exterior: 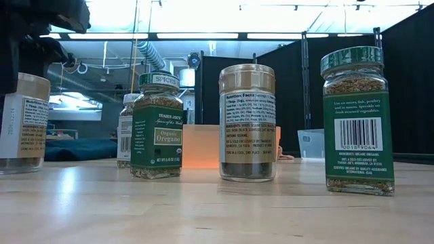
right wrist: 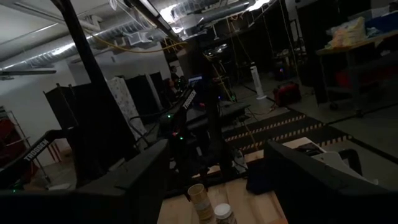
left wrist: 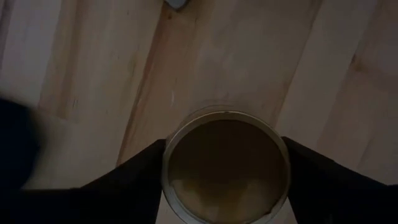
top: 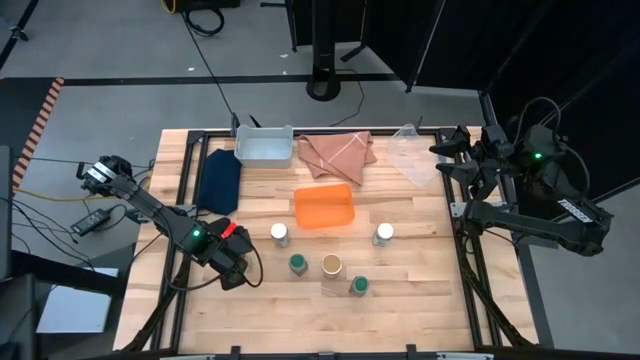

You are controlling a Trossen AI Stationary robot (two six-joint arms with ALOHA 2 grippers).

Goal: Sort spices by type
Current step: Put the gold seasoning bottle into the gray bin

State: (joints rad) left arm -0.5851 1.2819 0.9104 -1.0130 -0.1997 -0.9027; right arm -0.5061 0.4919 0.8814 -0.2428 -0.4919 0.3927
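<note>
Six small round jars stand upright on their bases on the wooden table. In the high view I see one white-capped jar (top: 280, 233), another white-capped jar (top: 384, 233), a green-capped jar (top: 298, 263), a tan-capped jar (top: 332, 266) and a second green-capped jar (top: 359, 286). The second tan-capped jar (left wrist: 227, 165) is hidden there under my left gripper (top: 230, 262), toward the near left, which is shut on it. My right gripper (top: 450, 150) is open and waits high by the far right edge. My left gripper holds the tan-capped jar by its cap, with one finger (left wrist: 134, 177) against the rim (left wrist: 169, 155) and the other on the opposite side. The fingers come from above, pointing down. The jar (exterior: 20, 122) stands upright with its base on the table.
An orange tray (top: 324, 208) lies mid-table behind the jars. A pale grey bin (top: 265, 147), a dark blue cloth (top: 219, 180), a pinkish cloth (top: 337, 153) and a clear plastic bag (top: 412, 155) line the far side. Bare wood shows near the front edge and at the right.
</note>
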